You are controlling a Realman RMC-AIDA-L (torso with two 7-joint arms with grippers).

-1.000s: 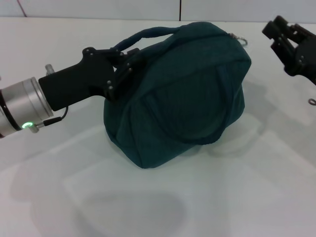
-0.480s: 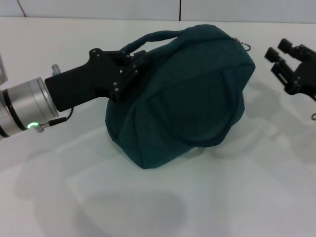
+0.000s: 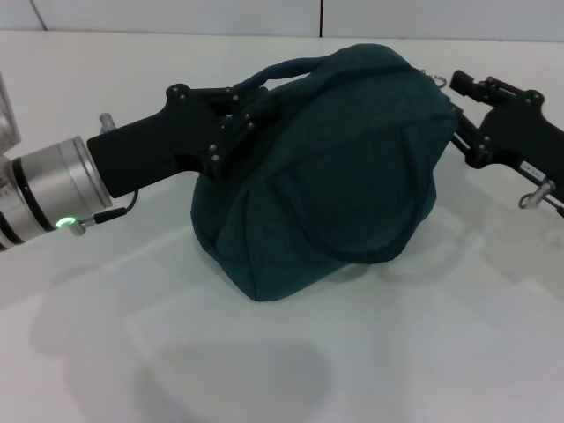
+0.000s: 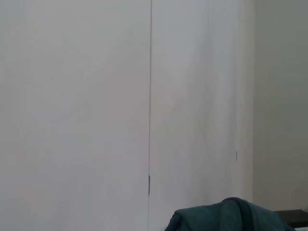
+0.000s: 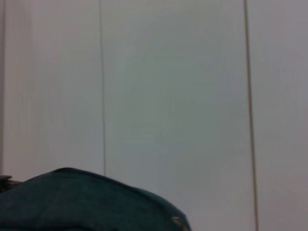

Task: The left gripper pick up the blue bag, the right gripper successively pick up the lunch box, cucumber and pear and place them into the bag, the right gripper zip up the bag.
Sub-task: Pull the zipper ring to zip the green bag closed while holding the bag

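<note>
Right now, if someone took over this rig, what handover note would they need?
Left gripper: shut on the blue bag near its handle, holding it on the table.
Right gripper: at the bag's far top corner, beside the zipper pull ring; grip unclear.
Lunch box, cucumber, pear: none visible outside; the bag bulges, so probably packed.
Done: bag held, loading seemingly finished.
Left: confirm the zip is shut or finish it; I cannot tell here.

You've got a glossy white tabletop [image 3: 370,352] filling the frame, pale panelled wall [image 3: 176,16] with dark seams along the top edge.
</note>
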